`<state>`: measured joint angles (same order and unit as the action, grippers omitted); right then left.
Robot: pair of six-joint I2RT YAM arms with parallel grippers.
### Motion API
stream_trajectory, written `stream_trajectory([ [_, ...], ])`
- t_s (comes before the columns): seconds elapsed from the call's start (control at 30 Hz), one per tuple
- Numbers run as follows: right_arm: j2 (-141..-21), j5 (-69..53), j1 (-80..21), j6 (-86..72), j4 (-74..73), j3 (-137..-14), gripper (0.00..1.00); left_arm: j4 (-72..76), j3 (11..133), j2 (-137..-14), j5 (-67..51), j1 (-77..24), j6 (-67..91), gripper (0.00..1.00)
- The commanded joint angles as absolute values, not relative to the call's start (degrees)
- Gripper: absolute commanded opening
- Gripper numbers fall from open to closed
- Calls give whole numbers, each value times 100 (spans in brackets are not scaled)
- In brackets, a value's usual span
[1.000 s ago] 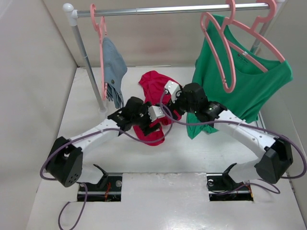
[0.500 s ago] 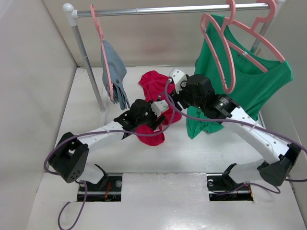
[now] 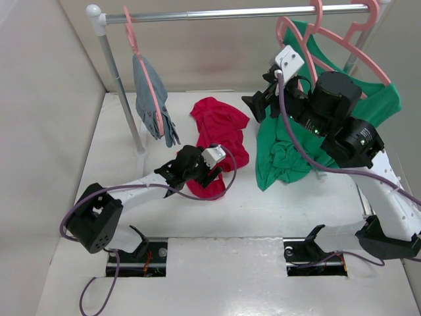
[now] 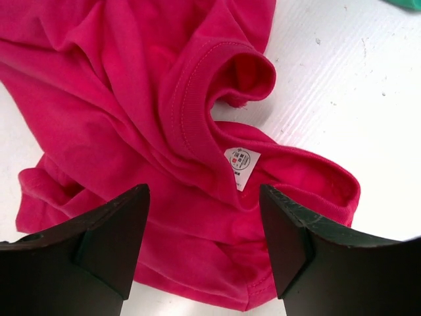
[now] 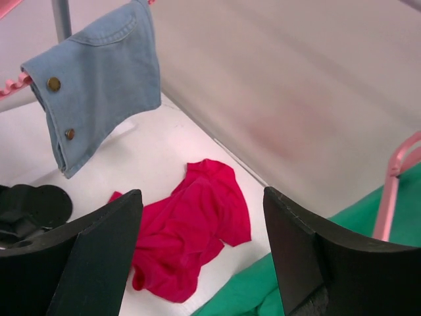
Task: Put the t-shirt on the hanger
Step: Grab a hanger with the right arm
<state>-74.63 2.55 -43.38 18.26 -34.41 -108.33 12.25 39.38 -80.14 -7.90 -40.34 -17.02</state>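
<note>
Both jaws wide, holding nothing: my left gripper (image 4: 202,195) over the t-shirt (image 4: 131,99), partly hiding it; right gripper (image 5: 200,194) up high.

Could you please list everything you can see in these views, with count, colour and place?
t-shirt: one, crimson red, crumpled on the table's middle.
hanger: one, pink, empty, on the rail at the right, in front of the green top.
green top: one, green, hanging at the right.
right hanger: one, pink, bearing the green top.
blue-grey garment: one, hanging at the rail's left end.
left hanger: one, pink, bearing the blue-grey garment.
rail: one, silver, across the back.
table: one, white.
left gripper: one, black, open over the t-shirt's collar.
right gripper: one, black, open, high near the hanger.
</note>
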Motion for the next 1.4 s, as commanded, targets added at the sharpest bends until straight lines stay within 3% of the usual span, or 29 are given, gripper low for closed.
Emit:
stream_trajectory([
  [0.0, -7585, 141, -4271, 1960, -3612, -11143, 79, 1529, 3876, -7629, -765, -4017, -1731, 64],
  [0.3, -7321, 1141, -4140, 1960, -3217, -12294, 76, 1661, 3823, -7638, -606, -4017, -1898, 66],
  [0.47, -7672, 1889, -3333, 1960, -3805, -12717, 77, 1714, 3701, -7523, -668, -4017, -1898, 67],
  [0.67, -7919, 1609, -2409, 1609, -4025, -12718, 81, 1767, 3586, -7392, -721, -4017, -2004, 67],
  [0.97, -8314, 167, -1513, 1362, -3912, -12455, 81, 1881, 3534, -7339, -721, -4017, -2109, 67],
  [1.1, -8367, -245, -1362, 1362, -3675, -12226, 68, 1881, 3533, -7339, -721, -4017, -2109, 67],
  [1.23, -8367, -606, -1362, 1362, -3622, -12103, 43, 1881, 3533, -7339, -721, -4017, -2109, 67],
  [1.33, -8314, -773, -1301, 1362, -3621, -11945, 30, 1881, 3533, -7339, -659, -4017, -2109, 67],
  [1.37, -8254, -773, -1301, 1362, -3621, -11944, 20, 1942, 3533, -7339, -659, -4017, -2109, 67],
])
